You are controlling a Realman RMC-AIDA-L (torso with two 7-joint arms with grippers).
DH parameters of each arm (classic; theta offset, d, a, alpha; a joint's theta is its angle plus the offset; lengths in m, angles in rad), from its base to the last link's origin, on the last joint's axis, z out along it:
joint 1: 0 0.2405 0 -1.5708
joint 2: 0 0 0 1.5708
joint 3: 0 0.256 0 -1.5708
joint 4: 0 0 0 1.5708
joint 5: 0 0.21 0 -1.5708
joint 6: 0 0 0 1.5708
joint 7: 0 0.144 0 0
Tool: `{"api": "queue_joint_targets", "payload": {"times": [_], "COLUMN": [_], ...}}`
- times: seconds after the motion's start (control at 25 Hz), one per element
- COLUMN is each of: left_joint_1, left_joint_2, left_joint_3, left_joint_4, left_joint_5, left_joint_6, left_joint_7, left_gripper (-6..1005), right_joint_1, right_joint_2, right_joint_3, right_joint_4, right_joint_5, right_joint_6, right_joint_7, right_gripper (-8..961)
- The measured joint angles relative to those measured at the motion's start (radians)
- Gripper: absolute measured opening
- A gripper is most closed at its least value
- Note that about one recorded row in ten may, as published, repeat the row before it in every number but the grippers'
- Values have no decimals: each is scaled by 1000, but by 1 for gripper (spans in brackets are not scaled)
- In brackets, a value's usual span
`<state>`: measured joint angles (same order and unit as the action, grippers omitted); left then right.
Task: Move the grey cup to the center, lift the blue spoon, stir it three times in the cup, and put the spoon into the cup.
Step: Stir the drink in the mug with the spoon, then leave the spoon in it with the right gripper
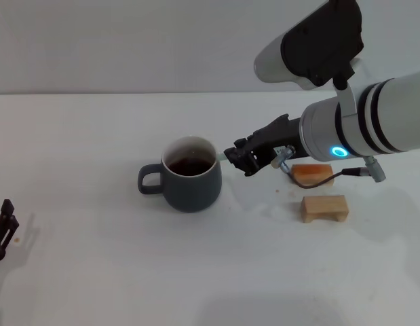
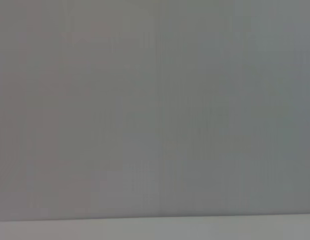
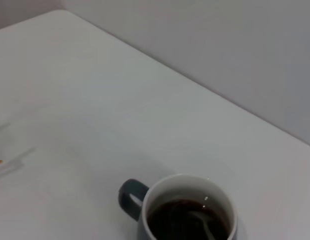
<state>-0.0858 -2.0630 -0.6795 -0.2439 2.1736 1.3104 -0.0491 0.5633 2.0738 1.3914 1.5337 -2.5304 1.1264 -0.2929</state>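
Note:
The grey cup (image 1: 191,185) stands near the middle of the white table, its loop handle pointing to my left, with dark brown liquid inside. It also shows in the right wrist view (image 3: 187,212). My right gripper (image 1: 238,158) hangs just right of the cup's rim, level with its top, shut on the blue spoon (image 1: 225,155). Only a pale bit of the handle shows at the fingertips. The spoon's bowl can't be made out. My left gripper (image 1: 3,229) is parked low at the table's far left edge.
Two small wooden blocks lie right of the cup: an orange-brown one (image 1: 313,174) under my right wrist and a pale one (image 1: 324,208) nearer me. The left wrist view shows only a blank grey wall.

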Motion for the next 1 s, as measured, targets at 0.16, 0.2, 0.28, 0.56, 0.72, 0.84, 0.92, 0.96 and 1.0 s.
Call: {"api": "queue_joint_targets", "payload": {"times": [0.16, 0.2, 0.28, 0.56, 0.72, 0.84, 0.92, 0.96, 1.0], "left_joint_1": [2, 2, 4, 7, 8, 7, 7, 6, 6], "left_joint_2": [0, 0, 0, 0, 0, 0, 0, 0, 0], "left_joint_3": [3, 3, 4, 7, 7, 6, 5, 5, 5], "left_joint_4": [0, 0, 0, 0, 4, 6, 7, 7, 8], "left_joint_5": [0, 0, 0, 0, 0, 0, 0, 0, 0], "left_joint_6": [1, 1, 2, 5, 7, 7, 7, 7, 7], "left_joint_7": [0, 0, 0, 0, 0, 0, 0, 0, 0], "left_gripper": [858, 858, 858, 858, 858, 858, 858, 858, 858], "right_joint_1": [-9, -11, -15, -5, 14, 30, 42, 49, 54], "right_joint_2": [2, 2, 4, 6, 6, 6, 6, 6, 6], "right_joint_3": [-7, -10, -19, -57, -73, -78, -79, -79, -78], "right_joint_4": [24, 29, 41, 37, 15, -7, -27, -37, -46], "right_joint_5": [5, 6, 13, 22, 22, 23, 23, 23, 22], "right_joint_6": [30, 36, 46, 17, -20, -45, -58, -64, -67], "right_joint_7": [9, 11, 16, 29, 29, 29, 28, 27, 25], "right_gripper": [155, 154, 153, 149, 147, 145, 144, 144, 143]}}
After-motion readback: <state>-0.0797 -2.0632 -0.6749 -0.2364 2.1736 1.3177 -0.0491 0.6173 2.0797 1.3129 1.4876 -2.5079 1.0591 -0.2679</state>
